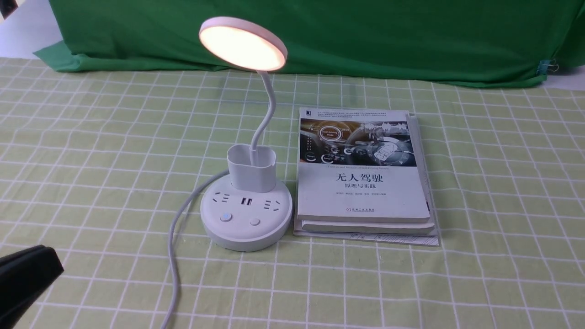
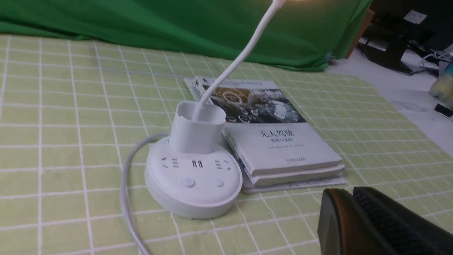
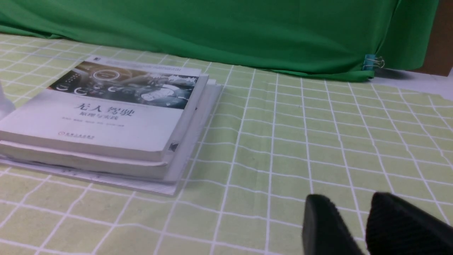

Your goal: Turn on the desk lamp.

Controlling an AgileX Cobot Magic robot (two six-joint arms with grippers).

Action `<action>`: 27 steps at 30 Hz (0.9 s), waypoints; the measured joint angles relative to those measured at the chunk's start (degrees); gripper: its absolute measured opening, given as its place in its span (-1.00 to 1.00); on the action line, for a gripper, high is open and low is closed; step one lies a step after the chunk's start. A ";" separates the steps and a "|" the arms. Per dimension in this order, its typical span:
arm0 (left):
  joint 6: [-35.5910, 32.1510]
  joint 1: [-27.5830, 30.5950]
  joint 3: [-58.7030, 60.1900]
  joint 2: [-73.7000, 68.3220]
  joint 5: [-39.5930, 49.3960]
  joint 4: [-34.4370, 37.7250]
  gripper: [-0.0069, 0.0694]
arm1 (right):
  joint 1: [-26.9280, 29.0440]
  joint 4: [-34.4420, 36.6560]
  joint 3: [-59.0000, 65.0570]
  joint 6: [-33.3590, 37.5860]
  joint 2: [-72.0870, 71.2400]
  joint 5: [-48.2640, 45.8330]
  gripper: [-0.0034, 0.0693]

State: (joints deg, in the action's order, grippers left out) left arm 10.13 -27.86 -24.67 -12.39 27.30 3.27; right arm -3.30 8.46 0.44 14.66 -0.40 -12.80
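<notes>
The white desk lamp (image 1: 247,219) stands left of centre on the checked cloth. Its round disc head (image 1: 242,43) glows warm on a thin curved gooseneck (image 1: 267,105) that rises from the cup-shaped holder (image 1: 251,171). Two buttons (image 1: 226,217) (image 1: 255,222) sit on the front of the round base, with sockets behind them. The white cord (image 1: 176,242) runs off toward the near left. My left gripper (image 1: 48,258) is shut and empty, raised at the near left, well clear of the base (image 2: 193,184). My right gripper (image 3: 354,198) is open and empty, over bare cloth right of the books.
A stack of books (image 1: 363,169) lies right against the lamp base. A green backdrop cloth (image 1: 365,32) closes off the far side, with a binder clip (image 1: 546,67) at its right end. The pale green checked tablecloth (image 1: 502,205) covers the table.
</notes>
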 joint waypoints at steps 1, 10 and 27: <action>0.00 0.00 0.00 0.00 -0.90 -1.46 -0.77 | 0.00 0.00 0.00 0.00 0.00 0.00 -0.23; -2.80 5.27 7.63 -0.05 -15.01 -9.34 -0.77 | 0.00 0.00 0.00 0.00 0.00 0.00 -0.23; -12.34 22.37 24.91 12.23 -15.08 -3.64 -0.77 | 0.00 0.00 0.00 0.00 0.00 -0.04 -0.23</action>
State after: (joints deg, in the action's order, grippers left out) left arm -2.21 -5.50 0.23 -0.16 12.23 -0.37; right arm -3.30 8.46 0.44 14.66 -0.40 -12.85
